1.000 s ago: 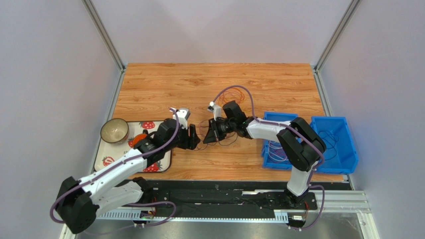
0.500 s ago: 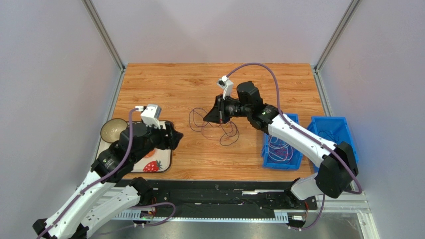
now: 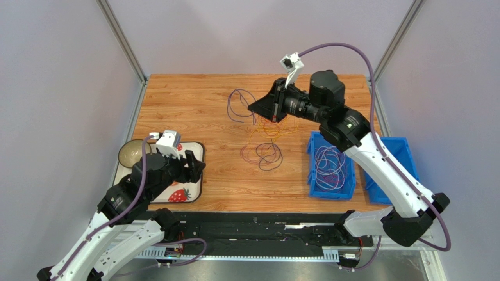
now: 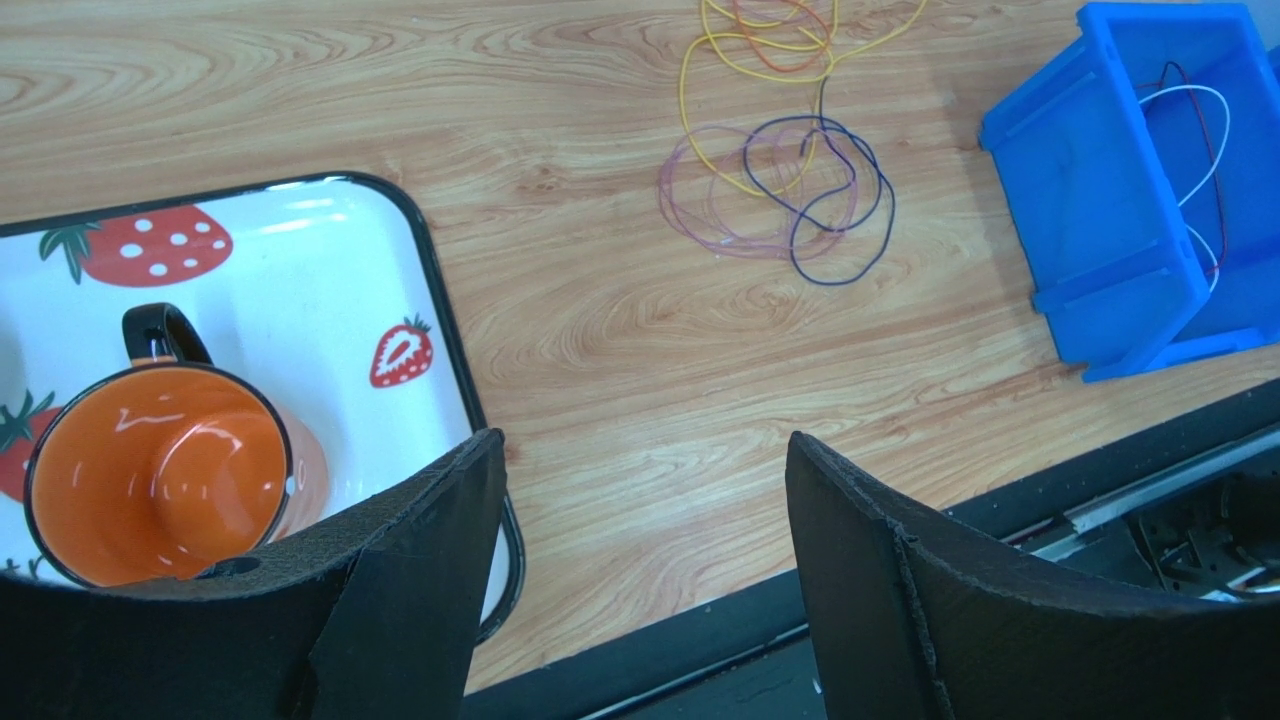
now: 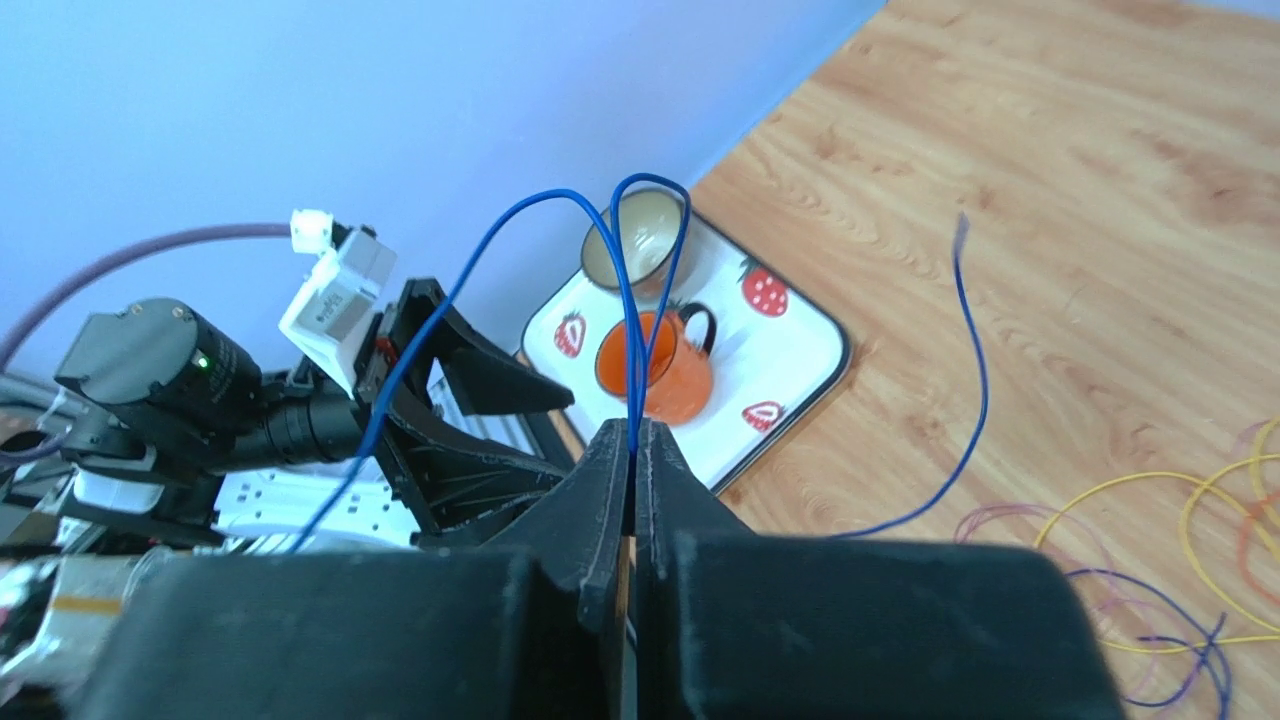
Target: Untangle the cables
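Even, diffuse light from above fills all three views; shadows on the wooden table (image 3: 193,99) are faint and soft-edged. The glossy tray (image 4: 376,240) and orange mug (image 4: 158,480) carry small white highlights. Focus is sharp throughout; the thin blue cable (image 5: 981,360) reads crisp, though the right wrist view tints the wall (image 5: 376,105) strongly blue

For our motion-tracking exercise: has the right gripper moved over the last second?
Yes. The right gripper, holding a blue cable, moved toward the table's far edge, away from the tray.
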